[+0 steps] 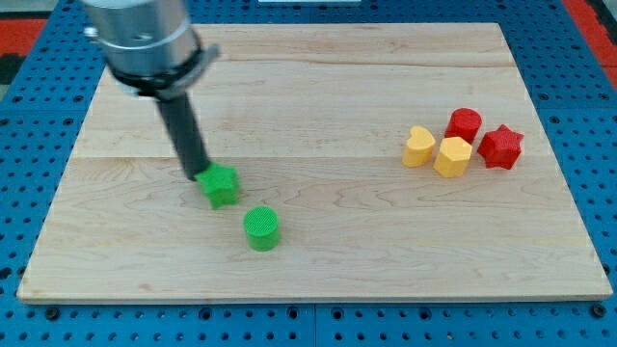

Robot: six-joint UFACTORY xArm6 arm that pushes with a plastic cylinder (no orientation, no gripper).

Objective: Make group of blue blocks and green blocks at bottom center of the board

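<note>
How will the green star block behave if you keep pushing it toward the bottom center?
Probably slides easily: the wooden board looks smooth. The green star block has points, and my tip sits at its upper-left edge, so it may spin off-line. It could bump the green cylinder just below-right.

My tip (pixel 196 174) rests on the wooden desk (pixel 318 87), touching the upper-left edge of a green star-shaped block (pixel 221 185). A green cylinder (pixel 261 228) stands just beyond that star, toward the view's bottom right of my tip and apart from it. Well away to the view's right of my tip sits a tight cluster: a yellow heart-like block (pixel 418 146) beside a yellow hexagonal block (pixel 453 156), with a red cylinder (pixel 465 124) above them and a red star-shaped block (pixel 500 146) at the far right.
</note>
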